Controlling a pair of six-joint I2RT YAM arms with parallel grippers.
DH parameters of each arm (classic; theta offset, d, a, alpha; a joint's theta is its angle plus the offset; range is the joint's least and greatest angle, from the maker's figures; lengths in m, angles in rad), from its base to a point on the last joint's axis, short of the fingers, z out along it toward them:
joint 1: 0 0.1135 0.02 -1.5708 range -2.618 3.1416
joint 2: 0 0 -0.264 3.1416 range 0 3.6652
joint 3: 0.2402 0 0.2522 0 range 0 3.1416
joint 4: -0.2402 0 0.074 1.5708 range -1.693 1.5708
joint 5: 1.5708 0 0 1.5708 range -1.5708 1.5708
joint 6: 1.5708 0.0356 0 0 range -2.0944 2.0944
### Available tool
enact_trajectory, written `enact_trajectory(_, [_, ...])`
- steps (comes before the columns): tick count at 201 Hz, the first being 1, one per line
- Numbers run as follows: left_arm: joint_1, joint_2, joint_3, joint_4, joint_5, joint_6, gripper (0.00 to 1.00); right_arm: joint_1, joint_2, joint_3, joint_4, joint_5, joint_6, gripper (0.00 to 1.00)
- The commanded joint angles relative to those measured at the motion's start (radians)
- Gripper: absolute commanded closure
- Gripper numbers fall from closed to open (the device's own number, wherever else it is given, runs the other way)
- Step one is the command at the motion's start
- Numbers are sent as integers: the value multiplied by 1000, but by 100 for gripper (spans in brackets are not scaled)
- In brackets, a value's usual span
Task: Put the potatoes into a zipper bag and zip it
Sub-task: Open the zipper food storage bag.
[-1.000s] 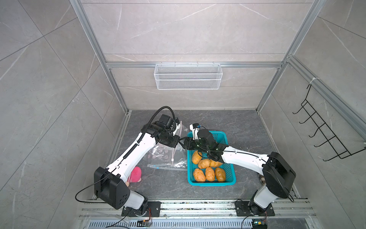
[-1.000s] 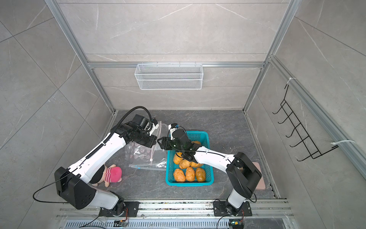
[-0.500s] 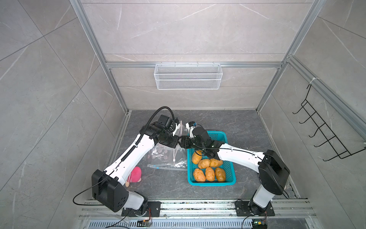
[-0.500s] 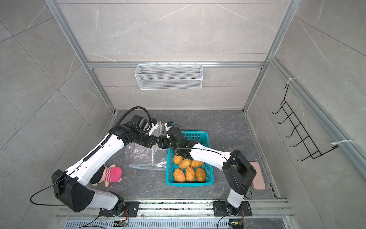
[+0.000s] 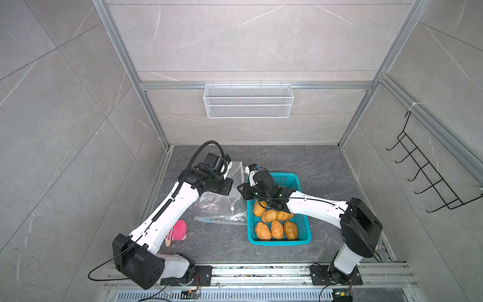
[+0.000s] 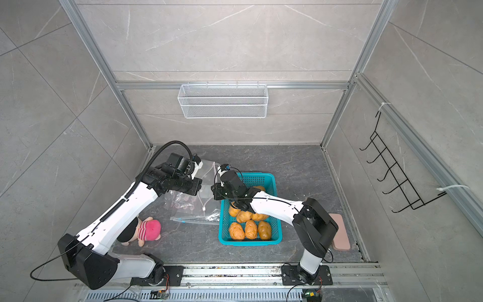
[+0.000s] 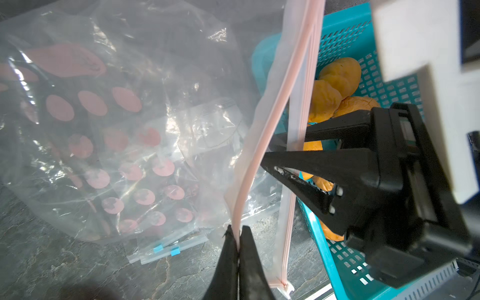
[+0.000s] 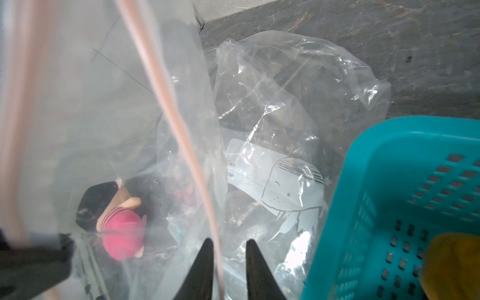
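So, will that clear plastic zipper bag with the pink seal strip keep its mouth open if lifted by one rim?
Probably not: the clear zipper bag looks floppy, its rim bowing away from where the left hand pinches it. Its crumpled film sags to the floor, so it is likely light. It is glossy, perhaps slippery.

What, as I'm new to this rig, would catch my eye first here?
The teal basket of orange potatoes on the dark floor stands out most. Beside it a clear zipper bag is held up: the left gripper pinches its pink strip, and the right gripper straddles the other lip, jaws open. A pink plush toy lies by the left arm.
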Motion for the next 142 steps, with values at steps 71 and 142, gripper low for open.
enact_trajectory(71, [0, -266, -79, 161, -51, 33, 100, 3, -49, -6, -48, -10, -31, 74])
enact_trajectory(142, [0, -255, -101, 189, 10, 32, 100, 4, -99, -47, -32, -71, -47, 69])
